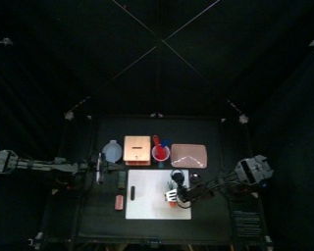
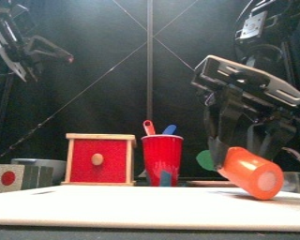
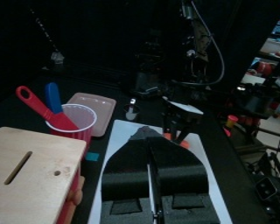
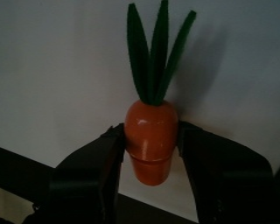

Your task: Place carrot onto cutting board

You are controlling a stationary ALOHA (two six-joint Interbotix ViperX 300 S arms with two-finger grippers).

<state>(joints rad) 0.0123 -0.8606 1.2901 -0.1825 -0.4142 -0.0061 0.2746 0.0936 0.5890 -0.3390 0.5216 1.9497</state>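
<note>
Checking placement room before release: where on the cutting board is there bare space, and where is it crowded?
The cutting board is bare over its left and middle, from the left edge to the right gripper, which holds the carrot over the right part. Behind the board it is crowded: wooden box, red cup, tan square.

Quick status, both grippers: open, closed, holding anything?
Left gripper: closed, empty.
Right gripper: holding the carrot over the cutting board.

Left gripper [image 3: 152, 179] shut, right gripper [image 4: 150, 157] clamped.
</note>
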